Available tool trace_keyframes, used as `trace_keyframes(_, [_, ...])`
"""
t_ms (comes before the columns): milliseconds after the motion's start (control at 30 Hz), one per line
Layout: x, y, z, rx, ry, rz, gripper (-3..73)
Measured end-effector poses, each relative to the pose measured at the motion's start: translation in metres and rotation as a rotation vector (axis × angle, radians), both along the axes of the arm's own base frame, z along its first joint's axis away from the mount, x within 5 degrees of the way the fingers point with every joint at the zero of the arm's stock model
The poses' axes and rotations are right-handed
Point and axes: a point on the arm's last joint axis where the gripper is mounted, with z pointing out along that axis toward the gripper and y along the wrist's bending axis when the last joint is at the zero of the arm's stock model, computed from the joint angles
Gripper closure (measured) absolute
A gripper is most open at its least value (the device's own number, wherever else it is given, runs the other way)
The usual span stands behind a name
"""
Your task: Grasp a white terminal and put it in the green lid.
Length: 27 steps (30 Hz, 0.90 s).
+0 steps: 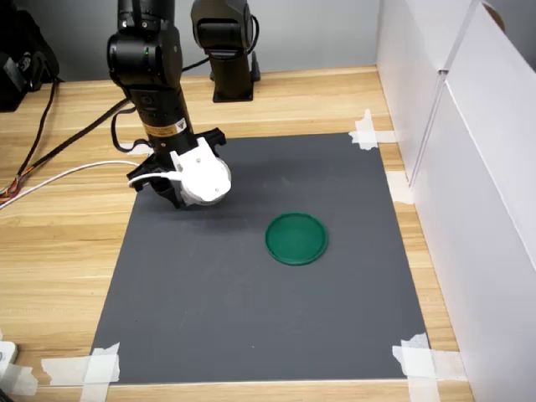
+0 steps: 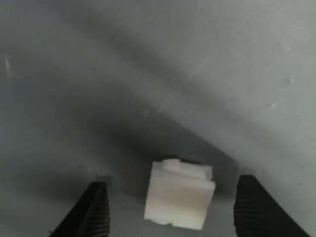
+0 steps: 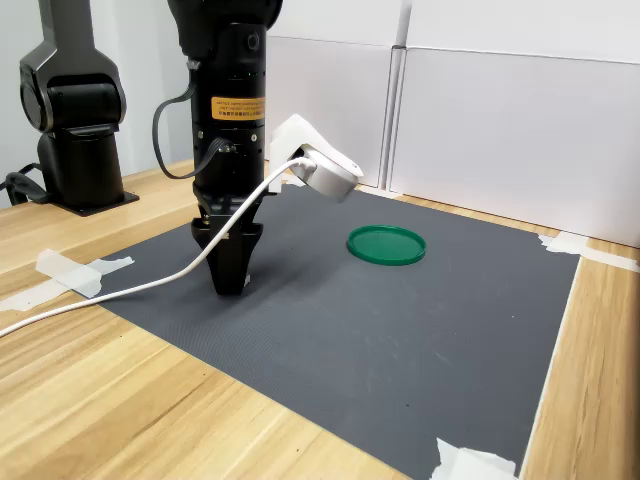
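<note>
Gripper (image 3: 230, 287) pointing straight down, its tips at the surface of the dark grey mat (image 1: 251, 318) near the mat's edge on the first exterior view's left. In the wrist view the two ribbed black fingers (image 2: 94, 212) stand apart, one on each side of the white terminal (image 2: 180, 200), with a clear gap between each finger and the piece; nothing is clamped. The white terminal lies on the mat between them and is partly visible beside the fingers in the second exterior view. The green lid (image 1: 296, 239) lies flat on the mat, well apart from the gripper, toward the first exterior view's right. White tape strips (image 1: 79, 370) hold the mat's corners to the wooden table (image 1: 59, 251)
</note>
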Motion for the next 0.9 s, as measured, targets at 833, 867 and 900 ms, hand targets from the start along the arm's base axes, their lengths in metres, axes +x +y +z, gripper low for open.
trace_keyframes(833, [-0.002, -0.001, 0.006, -0.016, -0.012, 0.015, 42.4])
trace_keyframes(867, [-0.003, 0.0, 0.011, -0.014, -0.029, 0.022, 42.4])
trace_keyframes(900, [-0.004, 0.0, 0.017, -0.01, -0.045, 0.027, 42.4])
